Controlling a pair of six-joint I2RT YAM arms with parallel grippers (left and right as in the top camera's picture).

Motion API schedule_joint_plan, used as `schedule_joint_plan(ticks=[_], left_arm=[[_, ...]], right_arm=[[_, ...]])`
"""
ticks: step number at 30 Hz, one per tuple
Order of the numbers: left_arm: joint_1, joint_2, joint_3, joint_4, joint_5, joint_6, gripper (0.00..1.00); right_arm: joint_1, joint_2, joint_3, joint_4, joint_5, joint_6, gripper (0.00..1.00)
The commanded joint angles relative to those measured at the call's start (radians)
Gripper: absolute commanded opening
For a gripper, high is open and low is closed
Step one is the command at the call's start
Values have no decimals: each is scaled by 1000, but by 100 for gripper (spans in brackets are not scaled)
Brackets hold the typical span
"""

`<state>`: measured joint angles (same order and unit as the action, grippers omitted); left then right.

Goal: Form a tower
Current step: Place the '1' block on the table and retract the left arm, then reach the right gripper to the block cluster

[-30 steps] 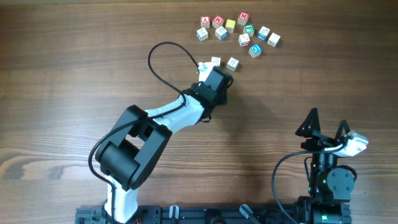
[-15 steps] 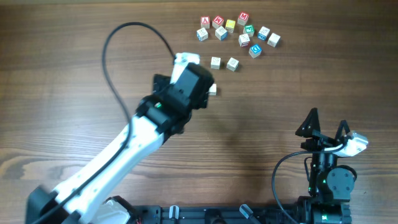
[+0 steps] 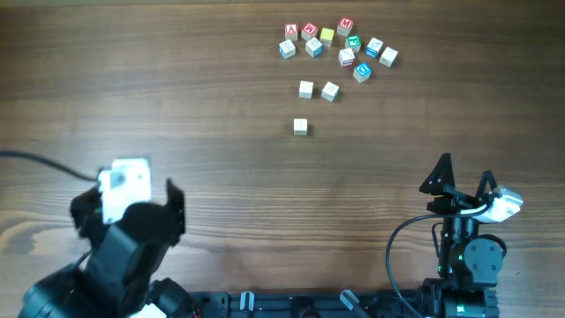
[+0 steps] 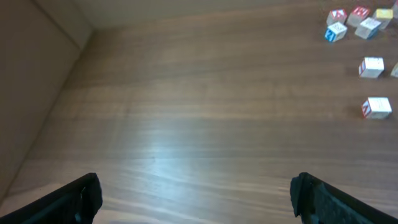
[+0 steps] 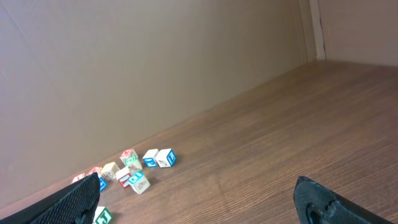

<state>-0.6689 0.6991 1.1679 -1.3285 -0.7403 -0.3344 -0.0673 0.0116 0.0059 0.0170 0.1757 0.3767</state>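
Observation:
A pale cube (image 3: 300, 127) stands alone on the wooden table (image 3: 177, 97), below two more pale cubes (image 3: 305, 88) (image 3: 330, 90). From above I cannot tell whether it is a tower; in the left wrist view this cube (image 4: 377, 107) looks one cube high. My left gripper (image 3: 128, 209) sits at the front left, far from the cubes, open with nothing between its fingers (image 4: 81, 199). My right gripper (image 3: 463, 177) rests at the front right, also open and empty (image 5: 202, 196).
A cluster of several letter cubes (image 3: 340, 44) with red, blue, green and yellow faces lies at the back of the table, also seen in the right wrist view (image 5: 134, 171). A brown wall (image 4: 31, 81) borders the table's left side.
My left arm has let go of the pale cube and drawn back from the middle of the table to the front left, jaws opening wide. The right arm has not moved.

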Motion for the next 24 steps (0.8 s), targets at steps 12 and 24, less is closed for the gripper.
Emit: schedule_joint_plan(ticks=[12, 24], left_arm=[[0, -61, -5, -172, 201, -44, 100], [0, -61, -5, -172, 201, -44, 100]], right_arm=[[-6, -4, -1, -6, -330, 498, 100], [-6, 127, 137, 37, -546, 410, 99]])
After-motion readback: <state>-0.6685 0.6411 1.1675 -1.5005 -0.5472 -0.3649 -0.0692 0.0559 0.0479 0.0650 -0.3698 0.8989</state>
